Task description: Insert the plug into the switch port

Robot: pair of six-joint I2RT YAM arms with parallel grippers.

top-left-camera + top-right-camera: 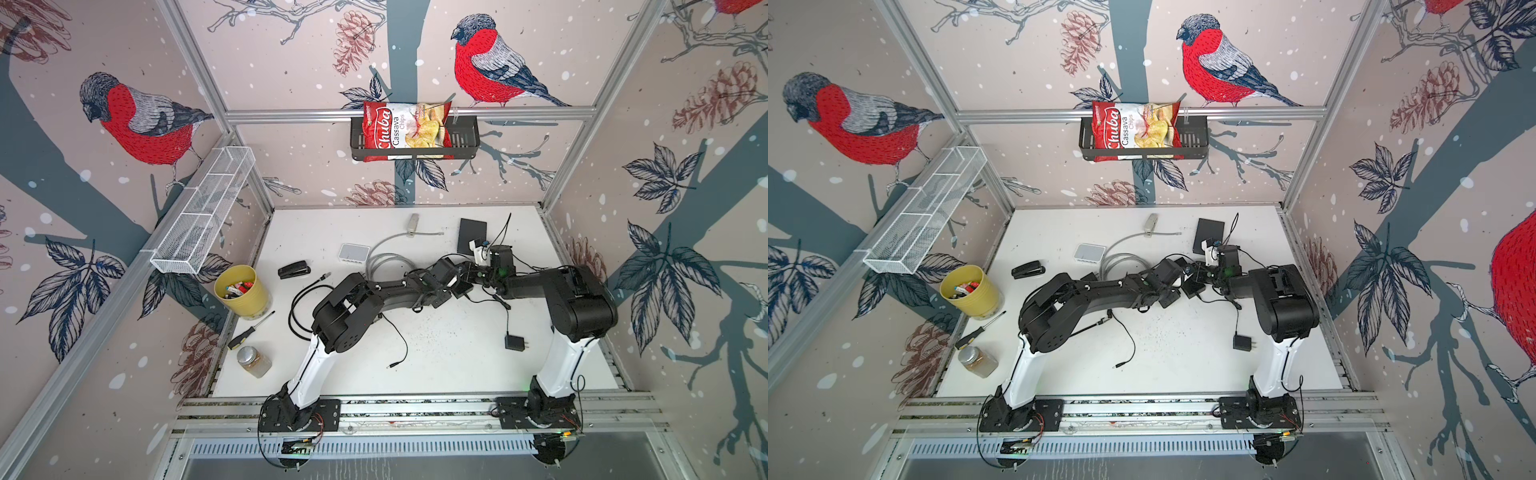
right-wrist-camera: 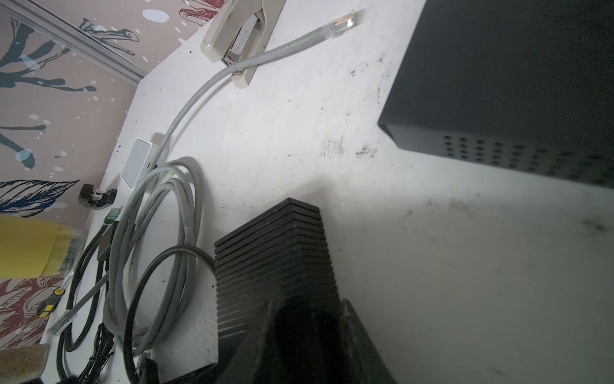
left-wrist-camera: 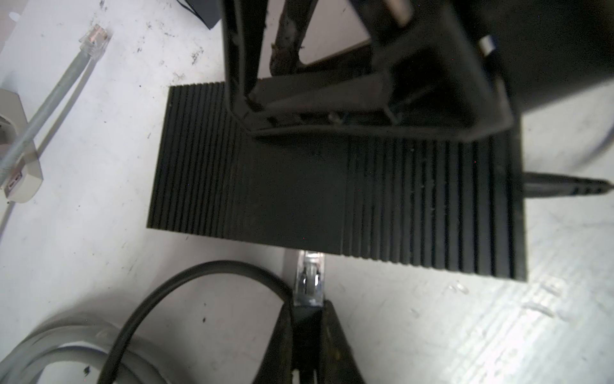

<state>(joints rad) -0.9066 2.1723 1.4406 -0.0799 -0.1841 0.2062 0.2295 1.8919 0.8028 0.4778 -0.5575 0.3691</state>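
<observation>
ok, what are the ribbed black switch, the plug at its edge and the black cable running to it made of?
The switch looks like matte black moulded plastic: fine even ribs, no glare; painted metal is possible. The plug seems to be clear glossy plastic: see-through shell, bright glints. The black cable has a smooth, rubbery-looking jacket with a soft sheen.

switch [image 3: 292, 186] ports hidden, plug [image 3: 308, 282] tip obscured

Cup [image 1: 249, 306] at tabletop [image 1: 436, 365] left edge; screwdriver [image 1: 249, 331], jar [image 1: 253, 361] before it. Stapler [image 1: 294, 270] right of cup; router [image 1: 354, 252] right-behind stapler; cable coil [image 1: 384, 262] right of router. Switch [image 3: 332, 192] right of coil, plug [image 3: 308, 282] at its edge.
</observation>
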